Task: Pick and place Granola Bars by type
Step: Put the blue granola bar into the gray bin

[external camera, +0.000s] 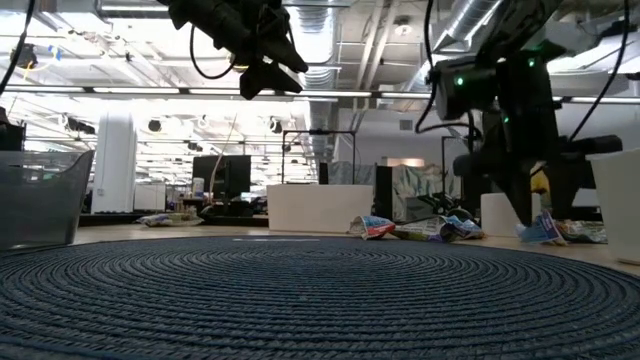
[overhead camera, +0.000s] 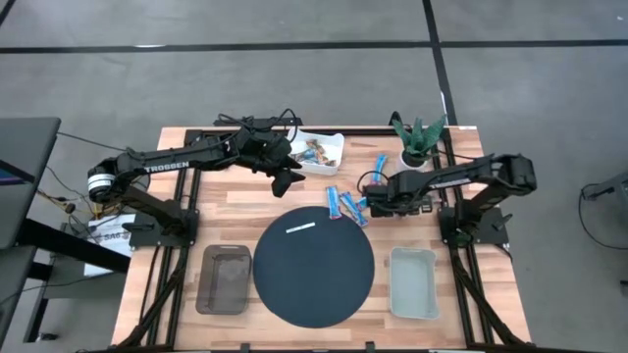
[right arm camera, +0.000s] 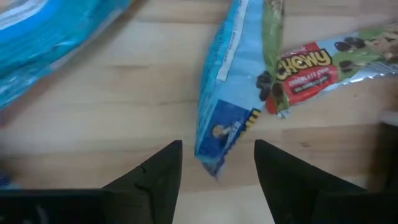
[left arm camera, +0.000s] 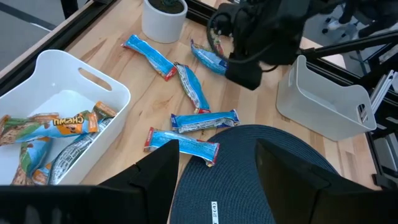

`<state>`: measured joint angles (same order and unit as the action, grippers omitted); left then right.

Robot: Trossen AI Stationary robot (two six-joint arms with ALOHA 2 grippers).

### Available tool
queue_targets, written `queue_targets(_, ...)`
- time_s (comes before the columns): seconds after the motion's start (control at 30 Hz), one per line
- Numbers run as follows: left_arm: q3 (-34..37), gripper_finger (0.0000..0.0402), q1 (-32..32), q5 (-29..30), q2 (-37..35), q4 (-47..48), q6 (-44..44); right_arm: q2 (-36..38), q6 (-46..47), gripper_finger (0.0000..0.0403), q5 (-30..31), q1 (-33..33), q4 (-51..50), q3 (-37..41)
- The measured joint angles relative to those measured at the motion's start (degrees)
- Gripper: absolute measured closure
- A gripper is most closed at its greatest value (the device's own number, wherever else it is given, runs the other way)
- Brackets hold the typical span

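Blue-wrapped granola bar (right arm camera: 217, 134) lies flat on the wooden table (overhead camera: 461, 196), its end between the right gripper's (right arm camera: 216, 163) parted, empty fingers. Best to settle squarely over the wrapper before closing. Raised near the white bin (overhead camera: 334, 140), the left gripper (left arm camera: 214, 171) hangs wide, empty.

A dark round woven mat (overhead camera: 314, 270) lies mid-table, flanked by a grey bin (overhead camera: 224, 280) and a pale bin (overhead camera: 413, 283); a potted plant (overhead camera: 417, 140) stands behind.

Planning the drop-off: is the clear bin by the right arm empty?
Empty: the bin shows only its bare floor from above; the left wrist view shows nothing inside.
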<state>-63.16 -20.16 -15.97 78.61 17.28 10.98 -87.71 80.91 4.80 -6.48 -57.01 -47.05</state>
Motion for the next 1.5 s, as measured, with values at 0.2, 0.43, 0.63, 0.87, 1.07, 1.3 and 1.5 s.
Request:
queue_targets(0.2, 0.0, 0.0198, 0.0, -0.1, 0.0, 0.0, 0.0, -3.8, 1.1, 0.0222, 1.1, 0.0, 0.5, 0.0)
queue_targets(0.43, 0.0, 0.0198, 0.0, -0.1, 0.0, 0.0, 0.0, -6.7, 1.1, 0.0285, 0.9, 0.0, 1.1, 0.0)
queue_targets(0.63, 0.0, 0.0198, 0.0, 0.0, 0.0, 0.0, 0.1, -5.5, 1.1, 0.035, 1.1, 0.0, 2.7, 0.0)
queue_targets(0.87, 0.0, 0.0198, 0.0, 0.0, 0.0, 0.0, 0.1, 1.6, 0.1, 0.0349, 0.9, 1.3, 3.5, -0.2)
queue_targets(1.07, 0.0, 0.0198, 0.0, 0.1, 0.0, 0.0, 0.1, 12.0, -3.6, 0.0353, 0.1, 4.7, 3.5, -4.3)
queue_targets(1.3, 0.0, 0.0198, 0.0, 0.1, 0.0, 0.0, 0.0, 23.6, -8.0, 0.0354, -7.5, 12.2, 3.5, -10.5)
queue_targets(1.5, 0.0, 0.0198, 0.0, 0.2, 0.0, 0.0, 0.0, 29.7, -7.5, 0.0354, -16.4, 20.9, 3.4, -12.7)
